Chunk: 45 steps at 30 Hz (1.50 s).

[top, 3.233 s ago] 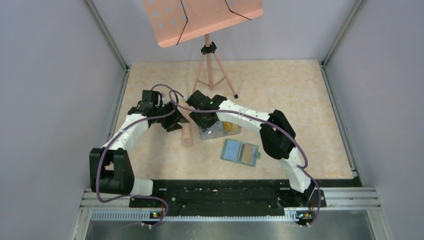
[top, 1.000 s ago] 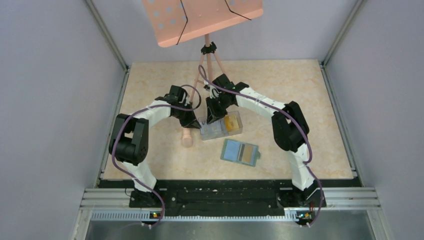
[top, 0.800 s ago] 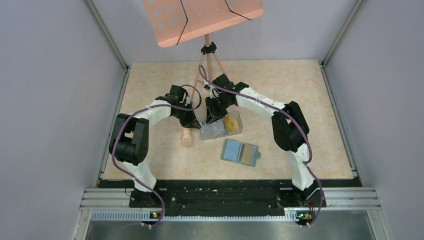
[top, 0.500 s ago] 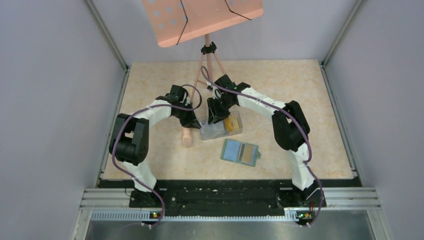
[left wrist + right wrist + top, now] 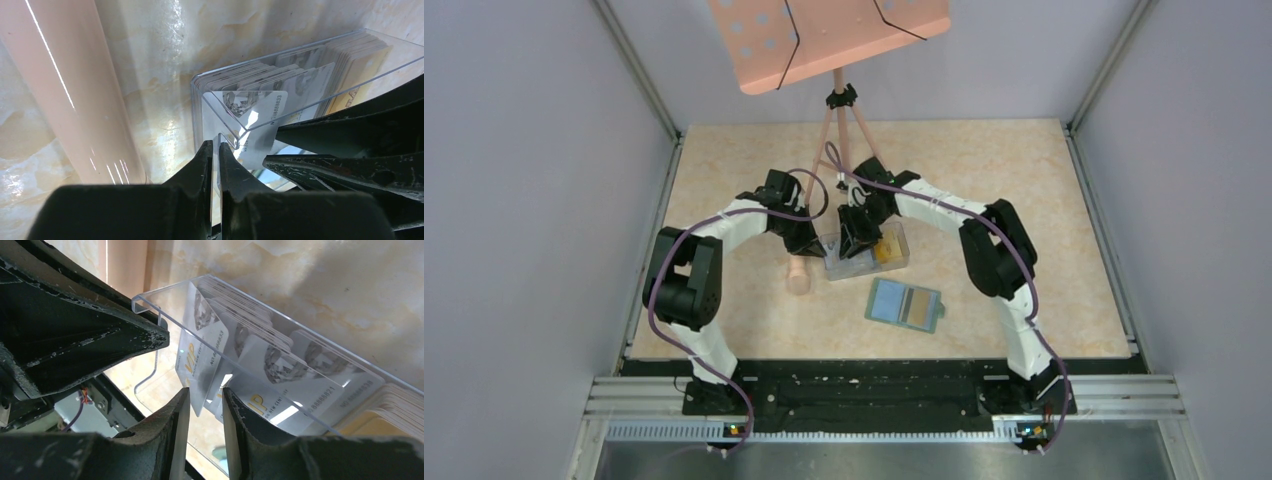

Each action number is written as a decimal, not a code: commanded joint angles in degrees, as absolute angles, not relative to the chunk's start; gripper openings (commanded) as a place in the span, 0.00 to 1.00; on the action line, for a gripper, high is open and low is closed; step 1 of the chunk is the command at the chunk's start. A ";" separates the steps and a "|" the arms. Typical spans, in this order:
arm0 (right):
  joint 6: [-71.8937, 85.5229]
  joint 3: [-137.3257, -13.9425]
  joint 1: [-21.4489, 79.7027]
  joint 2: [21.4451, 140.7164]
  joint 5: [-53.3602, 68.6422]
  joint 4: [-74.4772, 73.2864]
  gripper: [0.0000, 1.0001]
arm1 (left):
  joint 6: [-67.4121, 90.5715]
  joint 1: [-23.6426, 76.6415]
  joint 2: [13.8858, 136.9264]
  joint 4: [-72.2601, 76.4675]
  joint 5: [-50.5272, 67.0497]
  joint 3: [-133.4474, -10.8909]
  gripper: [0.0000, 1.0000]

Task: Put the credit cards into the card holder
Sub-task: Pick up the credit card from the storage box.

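Observation:
The credit cards stand packed in a clear plastic box (image 5: 876, 258), white-grey ones (image 5: 260, 107) at its left end and orange-yellow ones (image 5: 887, 248) at its right. My left gripper (image 5: 216, 146) is shut on the box's near end wall, at the box's left end (image 5: 813, 243) from above. My right gripper (image 5: 206, 390) reaches into the box from above (image 5: 856, 247). Its jaws stand a little apart around the lower corner of one tilted white-grey card (image 5: 202, 357). The card holder (image 5: 905, 305) lies opened flat on the table, nearer the arm bases and apart from both grippers.
A pink cylinder (image 5: 797, 276) (image 5: 75, 90) lies just left of the box, beside my left gripper. A pink tripod stand (image 5: 842, 130) with a perforated board rises behind the box. Metal rails edge the table on both sides.
My right gripper has dropped lower into the box and its jaws have narrowed. My left gripper has come down and shut on the box's end wall. The box and the card holder have stayed put.

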<state>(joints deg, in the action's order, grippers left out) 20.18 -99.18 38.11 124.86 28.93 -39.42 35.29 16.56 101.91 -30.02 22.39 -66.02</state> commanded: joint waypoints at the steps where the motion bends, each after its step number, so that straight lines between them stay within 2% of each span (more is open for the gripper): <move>1: 20.44 -99.38 37.97 127.10 31.18 -38.19 0.30 | 34.54 17.75 103.23 -28.74 22.52 -67.35 0.01; 5: 21.08 -100.04 38.03 127.72 33.42 -37.11 0.23 | 34.50 17.84 103.28 -28.83 22.28 -67.36 0.01; 7: 21.32 -100.47 38.06 128.00 33.86 -37.09 0.15 | 34.61 17.84 103.12 -28.99 22.02 -67.45 0.01; 9: 21.35 -100.77 38.06 128.17 34.45 -37.09 0.01 | 34.63 17.93 102.98 -28.97 21.82 -67.62 0.02; 10: 21.36 -100.88 38.06 128.16 34.63 -37.06 0.00 | 34.63 17.93 102.78 -29.15 21.69 -67.72 0.02; 19: 22.08 -101.68 37.93 121.00 32.94 -37.09 0.00 | 34.63 17.93 94.44 -33.03 15.53 -71.02 0.23; 27: 23.49 -98.09 36.16 110.93 30.47 -37.10 0.00 | 35.10 17.76 82.68 -31.79 14.25 -70.05 0.36; 31: 25.34 -91.89 33.48 104.44 33.13 -35.09 0.00 | 35.69 17.34 77.71 -24.83 21.32 -66.28 0.43; 35: 28.18 -84.63 30.07 96.71 36.67 -31.98 0.00 | 38.58 17.23 75.88 -15.81 31.57 -61.89 0.45; 40: 32.59 -77.21 27.53 89.97 42.97 -27.25 0.00 | 47.81 17.67 77.41 2.23 45.97 -55.90 0.45; 45: 36.74 -73.00 27.29 85.35 47.14 -22.56 0.00 | 57.74 20.13 79.81 18.14 52.18 -51.79 0.45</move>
<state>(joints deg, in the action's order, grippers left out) 32.03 -75.00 27.20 90.54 41.15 -29.58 48.84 18.22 78.43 -0.21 43.20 -53.32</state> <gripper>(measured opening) 0.006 0.452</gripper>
